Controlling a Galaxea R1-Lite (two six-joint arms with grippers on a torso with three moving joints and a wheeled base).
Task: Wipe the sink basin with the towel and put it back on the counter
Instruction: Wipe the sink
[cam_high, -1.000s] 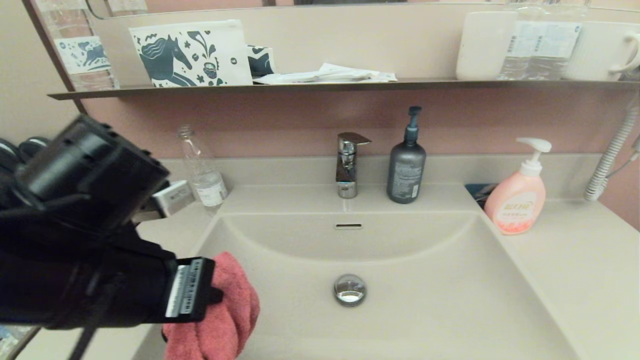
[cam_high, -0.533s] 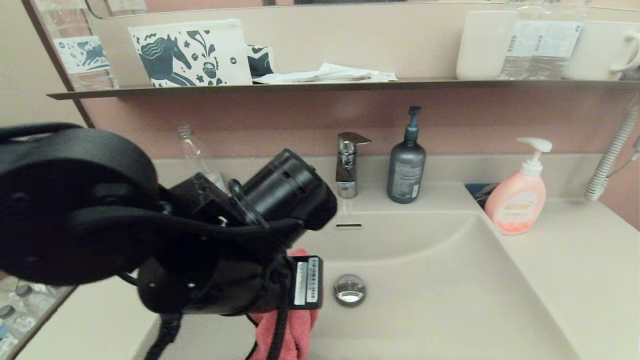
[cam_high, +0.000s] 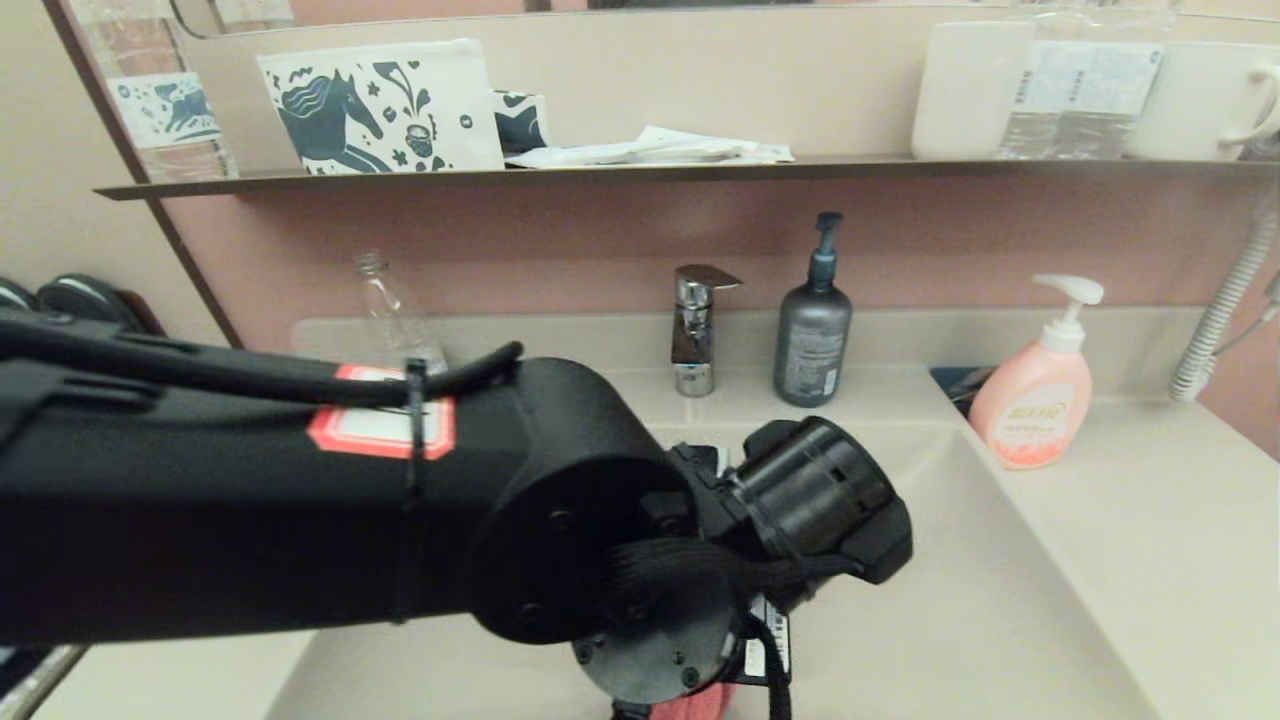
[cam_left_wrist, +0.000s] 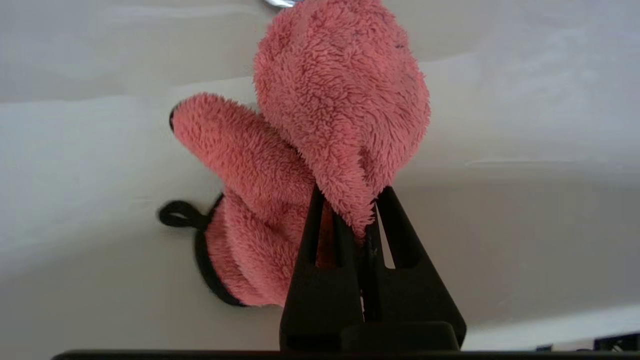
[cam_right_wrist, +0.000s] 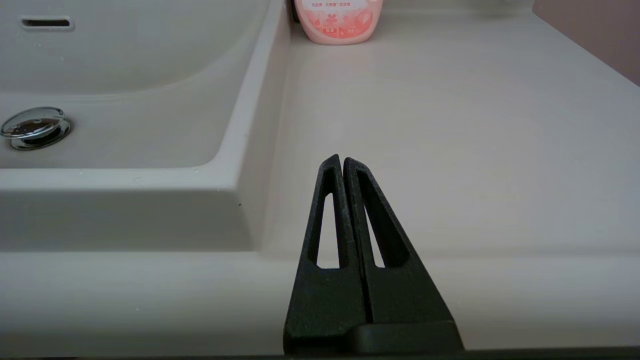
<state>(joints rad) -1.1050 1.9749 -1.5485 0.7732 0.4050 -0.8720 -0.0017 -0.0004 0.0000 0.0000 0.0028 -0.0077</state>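
Coral-pink terry fills my left wrist feed: the towel is pinched tight in my left gripper, bunched up ahead of the fingertips and pressed on the beige floor of the sink basin, its black loop trailing beside it. My right gripper sits clenched on nothing, low over the counter, with the basin's drain plug off to one side.

Behind the basin we see a chrome faucet beside a grey pump bottle; a pink soap dispenser stands to the right, a clear bottle to the left. On the wall shelf we note a horse-print pouch, papers and white mugs.
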